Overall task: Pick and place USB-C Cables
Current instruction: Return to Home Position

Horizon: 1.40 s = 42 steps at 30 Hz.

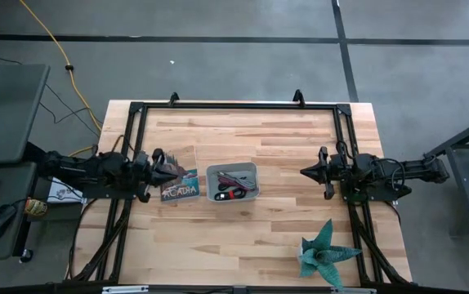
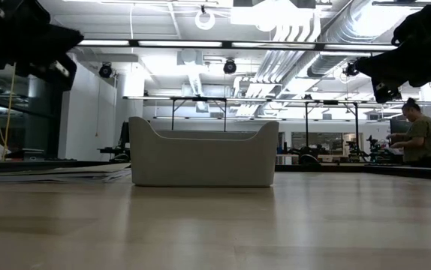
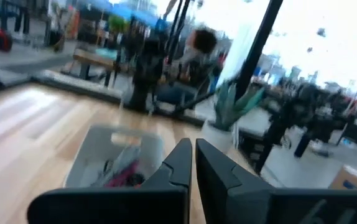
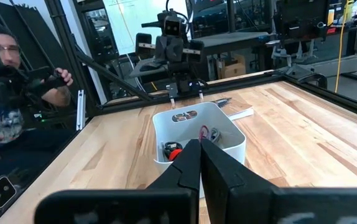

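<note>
The grey tray stands mid-table, also seen as tray, tray and tray. USB-C cables lie bundled inside it: a black-and-red one, a purple one and darker ones; I cannot tell the rest apart. My left gripper hovers shut left of the tray, over a printed card. My right gripper hovers shut right of the tray, pointing at it. Neither holds anything.
A printed card lies flat just left of the tray, under my left gripper. A teal star-shaped plant sits near the table's near right corner. A black frame edges the table. A person is in the room beyond.
</note>
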Available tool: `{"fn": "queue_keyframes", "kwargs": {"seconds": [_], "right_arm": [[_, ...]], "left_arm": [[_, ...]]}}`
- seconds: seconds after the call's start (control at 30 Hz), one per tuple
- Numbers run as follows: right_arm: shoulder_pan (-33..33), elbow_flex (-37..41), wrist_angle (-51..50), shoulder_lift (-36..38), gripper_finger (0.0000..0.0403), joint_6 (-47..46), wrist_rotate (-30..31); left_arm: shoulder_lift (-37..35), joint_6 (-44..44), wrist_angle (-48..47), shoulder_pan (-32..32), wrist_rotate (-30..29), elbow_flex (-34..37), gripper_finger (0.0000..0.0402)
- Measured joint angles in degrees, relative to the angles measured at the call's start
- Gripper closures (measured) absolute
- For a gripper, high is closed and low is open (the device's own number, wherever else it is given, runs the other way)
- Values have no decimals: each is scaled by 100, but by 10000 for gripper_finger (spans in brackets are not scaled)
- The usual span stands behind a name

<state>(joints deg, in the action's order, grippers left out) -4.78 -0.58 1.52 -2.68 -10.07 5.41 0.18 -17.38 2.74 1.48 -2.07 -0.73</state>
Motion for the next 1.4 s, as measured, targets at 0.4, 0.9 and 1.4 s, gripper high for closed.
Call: {"fn": "queue_keyframes", "kwargs": {"seconds": [0.4,0.9,1.4], "right_arm": [[0,0,1,4,403,-5,0],[0,0,2,7,403,-12,0],[0,0,2,7,403,-5,0]], "left_arm": [[0,207,200,-77,-173,-7,398],[3,1499,-133,-115,807,-11,398],[59,1158,-160,-55,658,-11,398]]}}
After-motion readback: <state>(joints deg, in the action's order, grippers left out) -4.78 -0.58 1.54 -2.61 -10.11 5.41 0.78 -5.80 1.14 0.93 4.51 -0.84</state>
